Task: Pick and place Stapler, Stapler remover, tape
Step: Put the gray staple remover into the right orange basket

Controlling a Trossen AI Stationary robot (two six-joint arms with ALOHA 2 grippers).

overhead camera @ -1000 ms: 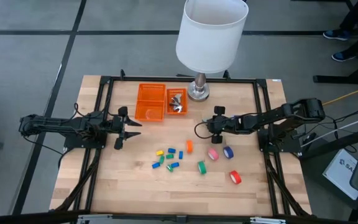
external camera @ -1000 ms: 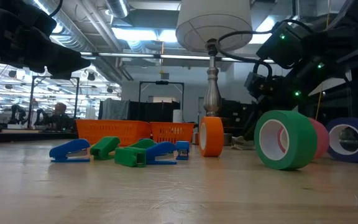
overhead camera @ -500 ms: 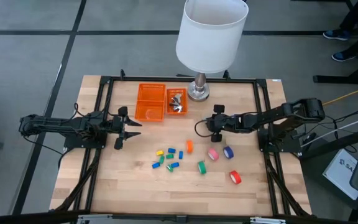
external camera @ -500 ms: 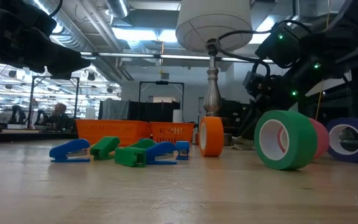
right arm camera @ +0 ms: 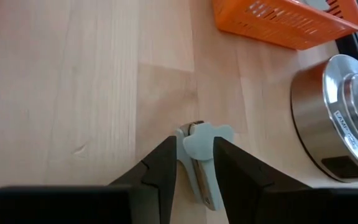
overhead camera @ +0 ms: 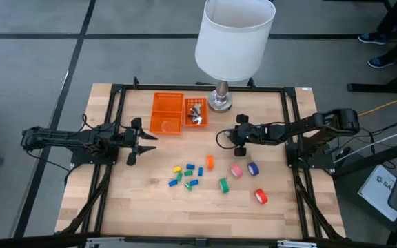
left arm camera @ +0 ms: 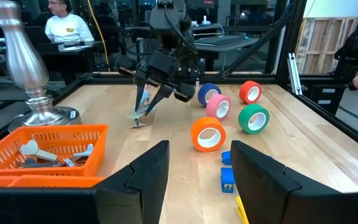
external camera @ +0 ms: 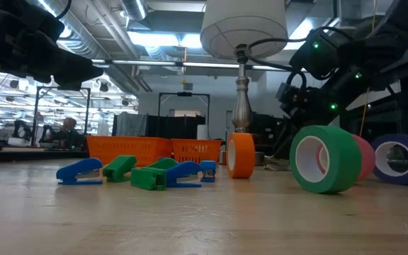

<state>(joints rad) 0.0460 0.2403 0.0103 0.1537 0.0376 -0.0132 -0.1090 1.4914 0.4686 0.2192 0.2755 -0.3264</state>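
Observation:
My right gripper (overhead camera: 234,136) stands between the lamp base (overhead camera: 220,102) and the tape rolls, shut on a pale blue staple remover (right arm camera: 197,146). Five tape rolls stand on edge on the table: orange (overhead camera: 210,162), pink (overhead camera: 236,170), blue (overhead camera: 253,168), green (overhead camera: 223,184) and red (overhead camera: 260,197). Several small blue, green and yellow staplers (overhead camera: 185,174) lie left of the rolls. My left gripper (overhead camera: 143,141) waits open at the table's left side, holding nothing. My right gripper pinches the staple remover between its two fingers (right arm camera: 164,163), with the flared pale end (right arm camera: 207,133) sticking out past the fingertips. The fingers slant down from the table's right side. The remover hangs below them (left arm camera: 140,112); I cannot tell whether its lower end touches the table.
Two orange baskets stand at the back: a larger one (overhead camera: 167,114) and a smaller one (overhead camera: 196,112) with several staple removers in it. A tall lamp with a white shade (overhead camera: 233,41) stands beside them. A black frame (overhead camera: 116,93) runs around the table.

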